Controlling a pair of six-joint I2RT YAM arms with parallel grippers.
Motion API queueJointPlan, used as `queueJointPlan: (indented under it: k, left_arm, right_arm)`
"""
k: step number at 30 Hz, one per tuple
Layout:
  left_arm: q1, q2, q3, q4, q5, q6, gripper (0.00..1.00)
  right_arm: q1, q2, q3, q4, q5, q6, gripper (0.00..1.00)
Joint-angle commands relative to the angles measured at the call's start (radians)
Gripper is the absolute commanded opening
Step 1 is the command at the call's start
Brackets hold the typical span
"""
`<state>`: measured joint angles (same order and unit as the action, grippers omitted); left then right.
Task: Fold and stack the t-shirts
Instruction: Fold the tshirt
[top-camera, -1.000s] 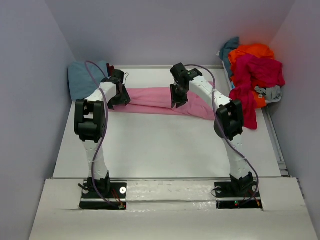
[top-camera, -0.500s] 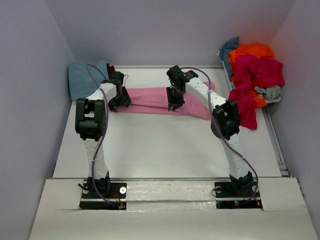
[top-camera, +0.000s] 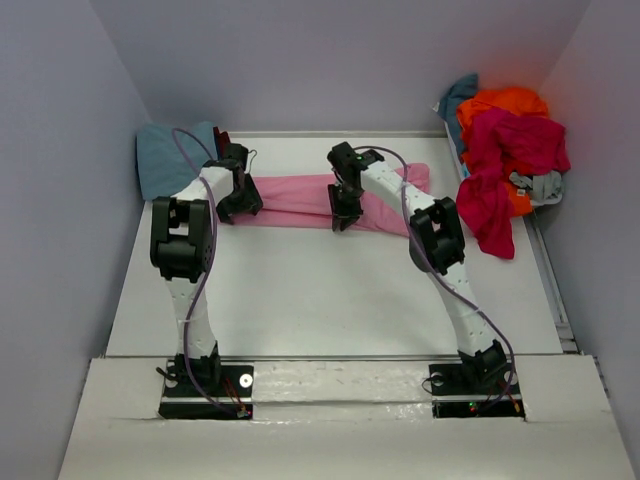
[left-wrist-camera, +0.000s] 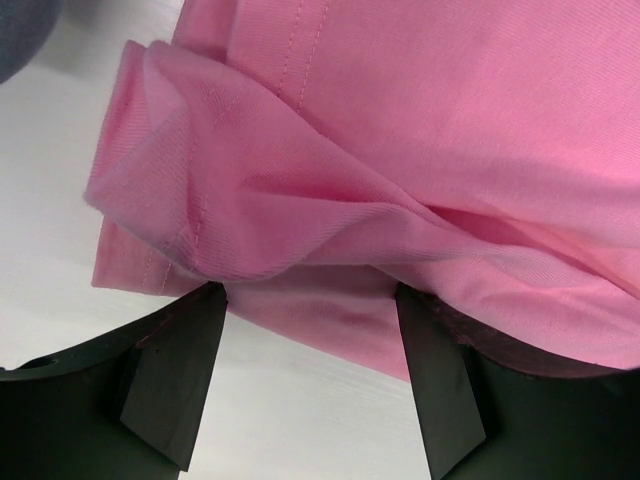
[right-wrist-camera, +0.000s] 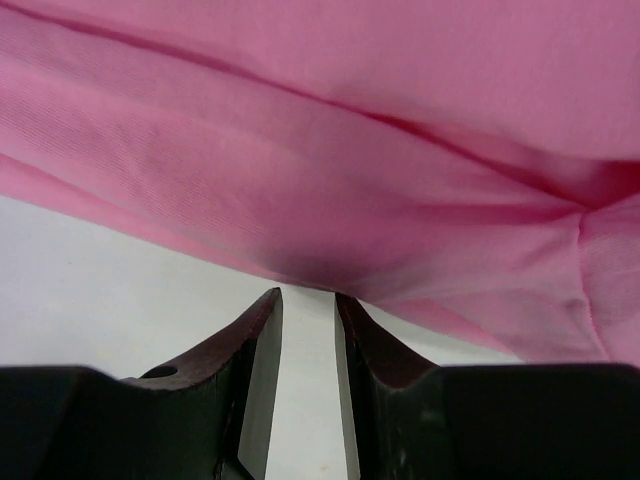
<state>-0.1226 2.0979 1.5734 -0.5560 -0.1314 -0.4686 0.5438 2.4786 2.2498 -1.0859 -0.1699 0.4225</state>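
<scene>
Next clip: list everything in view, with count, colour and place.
pink t-shirt: 1, light pink, long folded strip across the table's far middle
blue t-shirt: 1, dusty teal-blue, far left corner
t-shirt pile: 1 heap, orange, crimson-magenta, teal, grey, far right
table: 1, white, under the arms
left gripper: 1, black, open at the strip's left end
right gripper: 1, black, nearly closed at the strip's near edge, grip unclear

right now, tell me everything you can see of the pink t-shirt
The pink t-shirt is soft, matte cloth, folded into a long wrinkled band lying flat across the far side of the table. A stitched hem shows at its left end, where the left pincer stands open around a bunched corner. The right pincer sits at its near edge, mid-length, jaws narrowly apart.
</scene>
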Motion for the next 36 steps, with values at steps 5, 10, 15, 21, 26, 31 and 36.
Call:
queueJointPlan:
  k: [5, 10, 15, 21, 26, 31, 36]
  left_arm:
    - [0.005, -0.050, -0.058, -0.039, -0.013, 0.005, 0.82]
    - [0.005, -0.053, -0.064, -0.039, -0.013, 0.008, 0.81]
    - [0.005, -0.061, -0.067, -0.044, -0.016, 0.013, 0.81]
    - [0.005, -0.070, -0.069, -0.047, -0.014, 0.018, 0.81]
    - [0.005, -0.082, -0.065, -0.056, -0.019, 0.025, 0.81]
    - [0.005, -0.096, -0.076, -0.062, -0.022, 0.034, 0.81]
    - [0.005, -0.111, -0.085, -0.064, -0.023, 0.041, 0.81]
  right_arm:
    - [0.004, 0.033, 0.172, -0.026, 0.012, -0.013, 0.34]
    - [0.004, 0.031, 0.180, -0.026, 0.044, -0.016, 0.34]
    - [0.004, 0.017, 0.169, -0.022, 0.043, -0.008, 0.34]
    - [0.004, 0.029, 0.180, -0.015, 0.078, -0.002, 0.34]
    - [-0.015, 0.062, 0.208, 0.004, 0.081, 0.010, 0.35]
    - [-0.048, 0.072, 0.234, 0.015, 0.105, 0.016, 0.35]
    - [-0.087, 0.089, 0.258, 0.023, 0.099, 0.019, 0.37]
